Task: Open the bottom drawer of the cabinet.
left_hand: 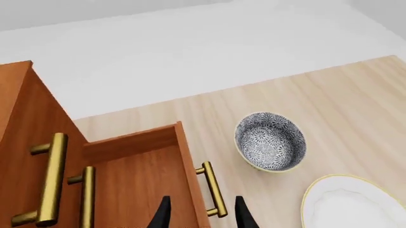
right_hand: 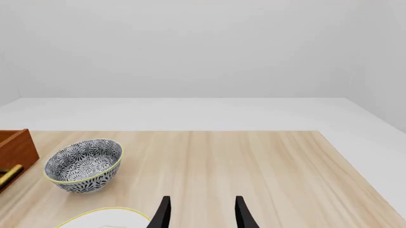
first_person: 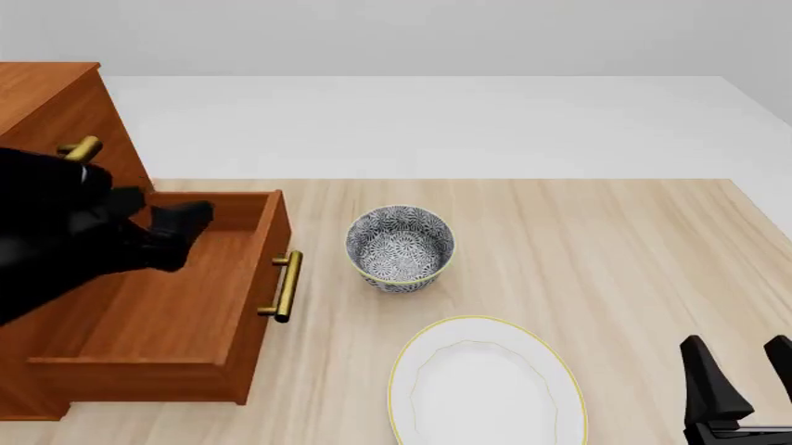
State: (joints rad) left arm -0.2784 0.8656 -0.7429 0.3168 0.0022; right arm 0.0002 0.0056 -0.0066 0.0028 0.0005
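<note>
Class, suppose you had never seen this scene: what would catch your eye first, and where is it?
Probably the bottom drawer, pulled far out of the tall reddish-brown cabinet at the table's left, with the black left arm above it. Next, the patterned bowl mid-table, just right of the drawer's brass handle, and the white plate nearer the camera.

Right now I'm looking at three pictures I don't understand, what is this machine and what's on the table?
These are simulator renders of two robot arms at a wooden table. The front view looks down from above and behind them; the other two come from cameras just behind each gripper. The left gripper is open, its fingers above the bottom drawer, clear of its handle. That drawer already stands pulled out of the cabinet. The right gripper is open and holds nothing. Also on the table: a patterned bowl and a white plate.
</note>
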